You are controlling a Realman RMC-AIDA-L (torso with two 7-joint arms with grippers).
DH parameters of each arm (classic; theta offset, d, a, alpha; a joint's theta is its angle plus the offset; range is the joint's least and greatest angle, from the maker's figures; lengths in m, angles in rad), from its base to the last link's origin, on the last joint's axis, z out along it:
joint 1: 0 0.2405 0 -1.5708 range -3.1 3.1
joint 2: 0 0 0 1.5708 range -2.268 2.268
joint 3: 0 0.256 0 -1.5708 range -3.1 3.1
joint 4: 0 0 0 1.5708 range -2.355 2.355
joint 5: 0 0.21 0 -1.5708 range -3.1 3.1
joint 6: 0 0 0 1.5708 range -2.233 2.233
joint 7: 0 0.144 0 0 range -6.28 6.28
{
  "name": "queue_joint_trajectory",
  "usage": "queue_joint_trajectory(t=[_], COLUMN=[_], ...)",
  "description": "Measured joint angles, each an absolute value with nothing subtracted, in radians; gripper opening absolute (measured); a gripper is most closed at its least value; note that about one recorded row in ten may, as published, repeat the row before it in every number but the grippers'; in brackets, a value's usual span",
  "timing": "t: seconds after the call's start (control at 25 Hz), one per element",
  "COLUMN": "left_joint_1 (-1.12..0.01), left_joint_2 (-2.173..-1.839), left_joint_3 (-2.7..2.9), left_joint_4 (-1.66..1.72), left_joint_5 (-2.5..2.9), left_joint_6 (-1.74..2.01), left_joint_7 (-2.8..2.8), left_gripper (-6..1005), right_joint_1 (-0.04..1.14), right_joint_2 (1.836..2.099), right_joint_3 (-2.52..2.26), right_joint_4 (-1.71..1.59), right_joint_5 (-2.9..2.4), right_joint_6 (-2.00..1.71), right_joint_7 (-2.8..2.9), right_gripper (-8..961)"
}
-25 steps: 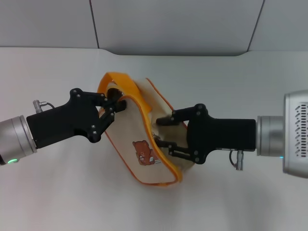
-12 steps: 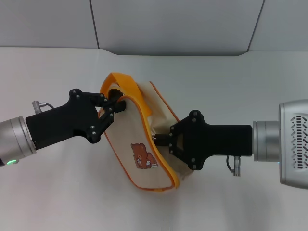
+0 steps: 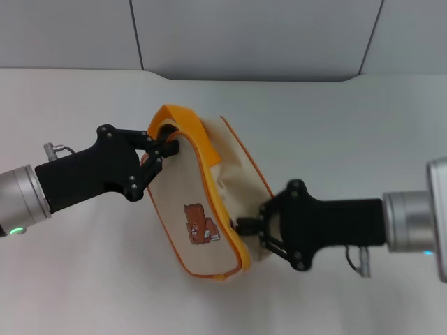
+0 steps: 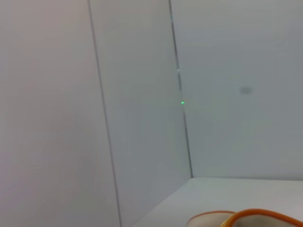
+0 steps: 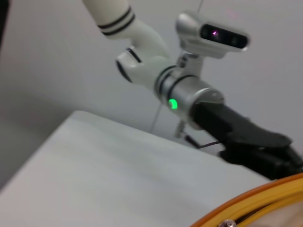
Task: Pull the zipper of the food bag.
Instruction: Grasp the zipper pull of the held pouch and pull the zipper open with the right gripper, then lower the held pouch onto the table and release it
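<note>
Food bag [image 3: 202, 209] lies mid-counter [image 3: 335, 125]. Left gripper [image 3: 166, 145] fingers pinch its top edge. Right gripper [image 3: 246, 227] fingers closed at zipper [image 3: 241, 225] on near edge.

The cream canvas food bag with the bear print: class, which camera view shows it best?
The head view. There the whole cream canvas food bag shows, bear print included, held between the left gripper and the right gripper. The left wrist view and the right wrist view catch only slivers of its orange edge.

Cream food bag [image 3: 199, 216] tilted, orange zipper [image 3: 222, 209] along top
</note>
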State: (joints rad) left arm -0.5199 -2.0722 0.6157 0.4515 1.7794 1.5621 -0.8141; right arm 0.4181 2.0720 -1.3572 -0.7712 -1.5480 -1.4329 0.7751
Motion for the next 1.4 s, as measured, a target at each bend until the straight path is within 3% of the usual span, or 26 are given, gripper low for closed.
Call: queue_joint_trajectory(t=[0.4, 0.72, 0.96, 1.4], left_joint_1=[-0.522, -0.498, -0.465, -0.444], left_joint_2=[-2.068, -2.07, -2.071, -2.068], left_joint_3=[0.611, 0.605, 0.611, 0.555], left_joint_4=[0.432, 0.354, 0.306, 0.306], left_joint_5=[1.77, 1.769, 1.77, 1.756], left_joint_6=[1.533, 1.496, 1.437, 1.445], left_joint_7=[-0.834, -0.835, -0.806, -0.834], left_gripper=[48, 48, 49, 75], right_joint_1=[0.361, 0.421, 0.474, 0.486], right_joint_2=[2.083, 2.081, 2.073, 2.079], right_joint_3=[-1.198, -0.999, -0.801, -0.793], right_joint_4=[-0.775, -0.569, -0.404, -0.39], right_joint_5=[-1.592, -1.524, -1.524, -1.524], right_joint_6=[-1.522, -1.629, -1.724, -1.695], right_joint_7=[0.807, 0.878, 0.884, 0.884], right_gripper=[7, 58, 295, 708])
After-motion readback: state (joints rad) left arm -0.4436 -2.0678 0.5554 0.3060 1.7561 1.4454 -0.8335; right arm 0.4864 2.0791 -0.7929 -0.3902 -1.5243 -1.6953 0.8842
